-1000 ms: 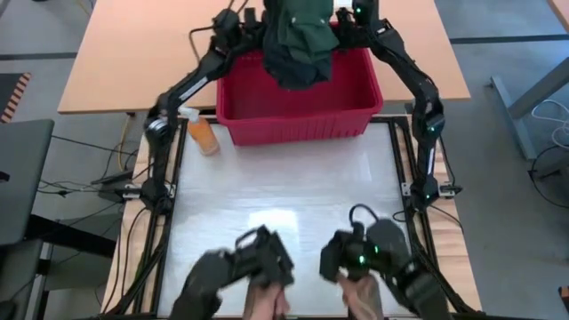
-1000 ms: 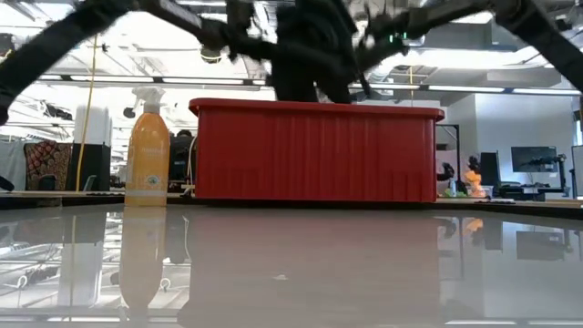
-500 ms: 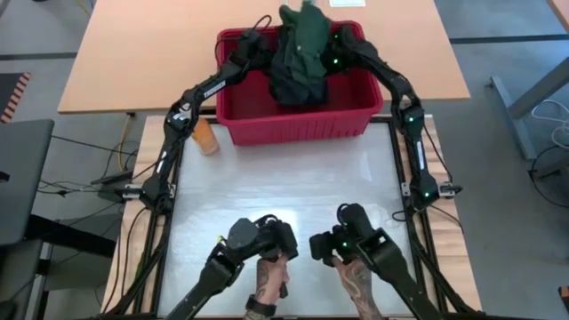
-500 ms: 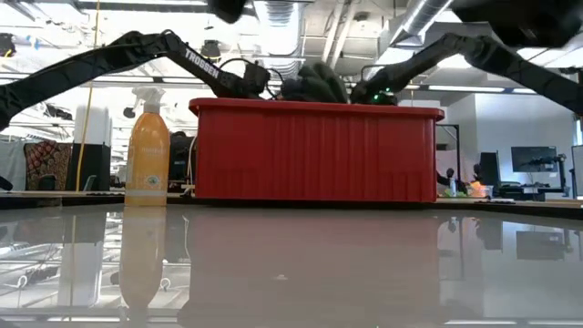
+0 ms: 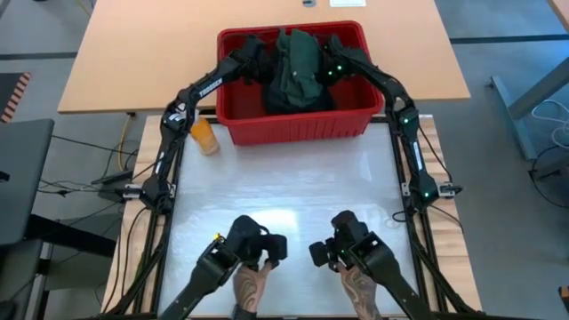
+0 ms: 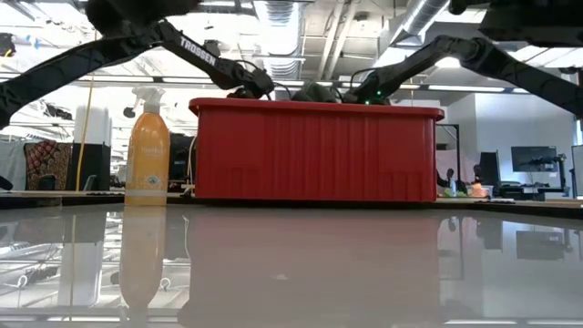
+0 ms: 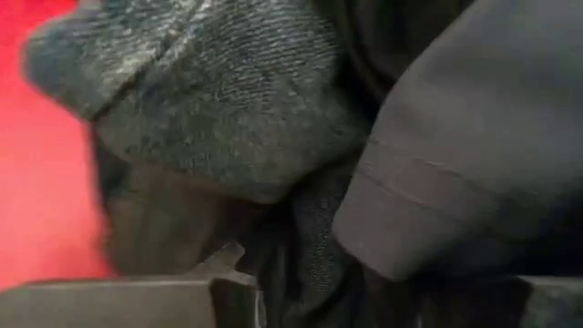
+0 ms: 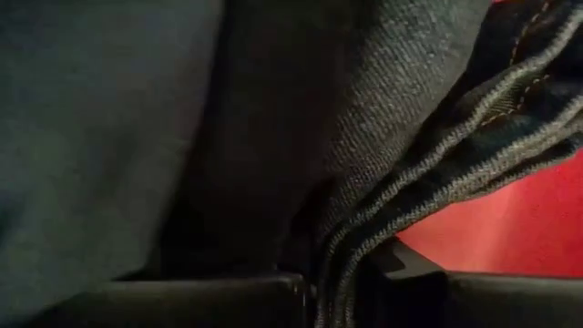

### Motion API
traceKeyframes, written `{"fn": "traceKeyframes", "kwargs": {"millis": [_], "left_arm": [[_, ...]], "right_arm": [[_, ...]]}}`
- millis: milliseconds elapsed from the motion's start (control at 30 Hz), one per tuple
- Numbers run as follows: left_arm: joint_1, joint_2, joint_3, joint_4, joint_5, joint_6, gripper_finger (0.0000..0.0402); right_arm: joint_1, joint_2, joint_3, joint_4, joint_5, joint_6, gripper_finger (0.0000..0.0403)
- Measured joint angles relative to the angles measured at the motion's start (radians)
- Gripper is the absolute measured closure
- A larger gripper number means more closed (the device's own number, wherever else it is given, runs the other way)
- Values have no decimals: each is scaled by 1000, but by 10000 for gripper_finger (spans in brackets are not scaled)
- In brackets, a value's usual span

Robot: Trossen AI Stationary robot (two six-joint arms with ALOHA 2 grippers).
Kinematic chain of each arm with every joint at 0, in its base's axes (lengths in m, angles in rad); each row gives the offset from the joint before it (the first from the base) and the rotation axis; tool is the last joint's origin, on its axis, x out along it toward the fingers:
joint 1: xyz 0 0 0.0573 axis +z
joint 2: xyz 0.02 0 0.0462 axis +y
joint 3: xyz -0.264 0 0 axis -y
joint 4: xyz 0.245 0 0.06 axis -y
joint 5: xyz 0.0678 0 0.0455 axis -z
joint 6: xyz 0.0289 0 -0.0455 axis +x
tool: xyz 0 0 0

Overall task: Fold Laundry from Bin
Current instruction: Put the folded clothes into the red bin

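High view: we see the red bin (image 5: 298, 124) at the far end of the white tabletop (image 5: 284, 191), with both dark arms reaching into it from either side.
Laundry: we find a dark green and black heap of laundry (image 5: 298, 71) piled inside the bin, its top showing just above the rim in the low view (image 6: 314, 91).
Left tool: we place the left tool (image 5: 258, 67) inside the bin at the left edge of the heap; in its wrist view cloth folds (image 7: 228, 118) press right against the fingers, and we cannot tell whether they are parted or closed.
Right tool: we place the right tool (image 5: 327, 69) inside the bin at the right edge of the heap; its wrist view shows a stitched hem (image 8: 428, 200) running down between its narrow fingers, so we read it as pinched on the laundry.
Spray bottle: we see an orange spray bottle (image 5: 204, 135) standing just beside the bin's left front corner.
Near edge: we see two hands, one (image 5: 252, 286) and the other (image 5: 357, 286), holding dark handles at the tabletop's near end.
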State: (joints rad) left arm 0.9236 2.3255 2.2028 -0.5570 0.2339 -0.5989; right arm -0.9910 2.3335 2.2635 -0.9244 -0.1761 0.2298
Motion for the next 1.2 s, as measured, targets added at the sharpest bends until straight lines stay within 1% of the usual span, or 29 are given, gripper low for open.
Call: {"fn": "traceKeyframes", "kwargs": {"millis": [67, 167, 267, 433, 533, 600, 667, 700, 733, 800, 833, 867, 900, 1000, 1067, 1167, 1200], "left_arm": [[7, -26, 2, -33, -50, 81, 285], [10, -82, 3, -90, -193, 142, 282], [4, -141, 4, -114, -324, 212, 283], [-11, -244, 4, -129, -478, 312, 284], [-16, -294, 4, -167, -594, 367, 284], [-17, -319, 4, -198, -642, 381, 284], [-30, -336, 4, -212, -625, 383, 284], [-39, -343, 4, -211, -576, 402, 284], [-55, -347, 4, -207, -497, 439, 284], [-100, -348, 3, -197, -293, 523, 284], [-126, -348, -11, -180, -212, 549, 284], [-156, -348, -34, -141, -161, 575, 284], [-185, -348, -57, -88, -135, 607, 284], [-252, -344, -118, 47, -136, 677, 284], [-278, -345, -170, 147, -165, 723, 284], [-288, -346, -274, 245, -331, 751, 294], [-278, -344, -310, 272, -368, 740, 300]], "right_arm": [[-1, -1, 1, 4, -1, 0, 347], [0, -1, 1, 2, -1, 0, 347], [0, -2, 1, 0, -1, -2, 347], [0, -4, 2, -7, -2, -2, 347], [0, -4, 2, -18, -2, -2, 347], [-1, -4, 2, -18, -2, -1, 347], [-1, -4, 2, -18, -2, -1, 347], [-1, -4, 2, -18, 0, -1, 347], [-1, -4, 2, -18, 5, -1, 347], [-1, -5, 2, -21, 13, -1, 347], [-2, -5, 2, -22, 13, -1, 347], [-2, -5, 2, -22, 14, -2, 347], [-3, -5, 2, -22, 14, -2, 347], [-3, -5, 2, -15, 16, -2, 347], [-3, -5, 2, -11, 17, -3, 337], [-4, -8, 2, -14, 15, -37, 309], [-5, -12, 2, -18, 14, -53, 298]]}}
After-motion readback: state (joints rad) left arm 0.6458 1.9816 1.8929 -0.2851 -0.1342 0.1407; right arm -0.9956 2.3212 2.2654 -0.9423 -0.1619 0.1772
